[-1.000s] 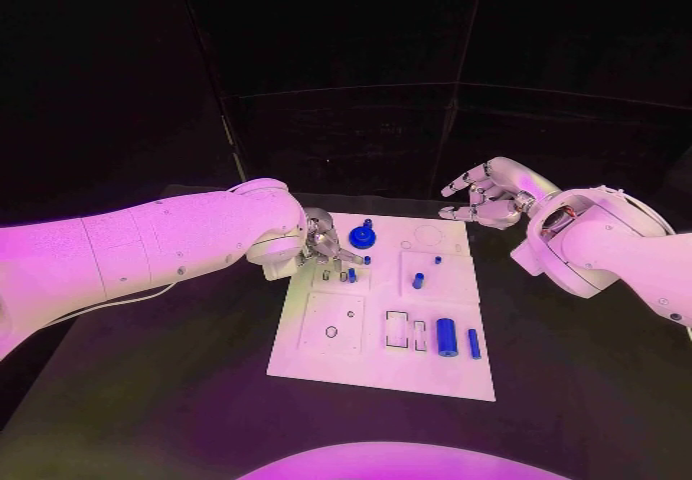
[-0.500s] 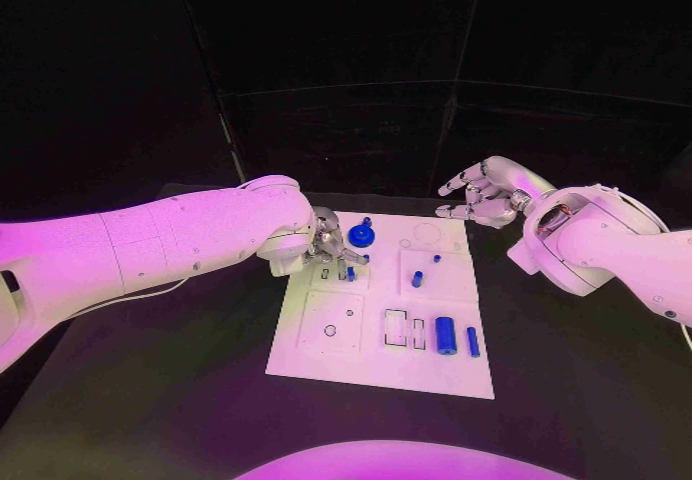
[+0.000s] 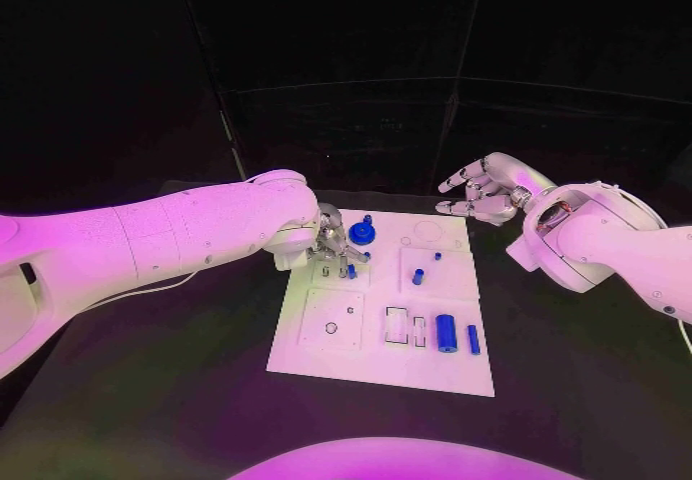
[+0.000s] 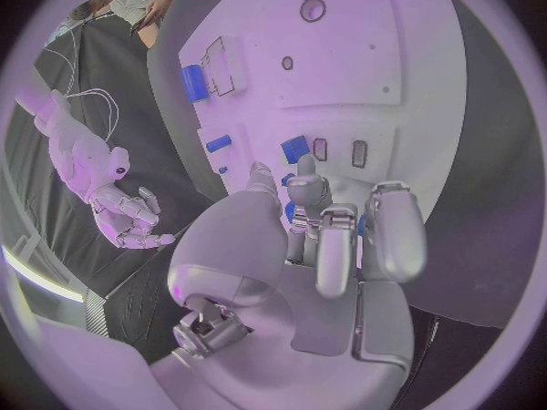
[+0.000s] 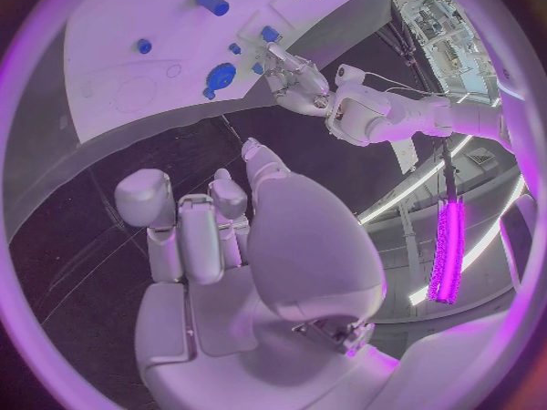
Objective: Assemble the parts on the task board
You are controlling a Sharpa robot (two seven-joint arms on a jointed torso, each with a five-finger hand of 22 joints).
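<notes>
Head view: white task board [image 3: 335, 352] flat at mid-table; left hand [image 3: 329, 240] lowered over its far-left corner, fingers bunched at a small blue peg [image 3: 351, 271], hold not resolvable. Blue round knob [image 3: 362, 236] just right of it; blue cylinder [image 3: 446, 336] and thin blue rod [image 3: 473, 342] lying near right. Right hand [image 3: 483, 192] raised beyond far-right corner, fingers loosely curled, empty.

Left wrist view: fingers [image 4: 327, 241] bent down toward rectangular slots [image 4: 340, 151].

Right wrist view: palm bare, fingers [image 5: 191, 230] half-curled.

Parts likely rigid, light, smooth plastic; best pinched across their sides.
</notes>
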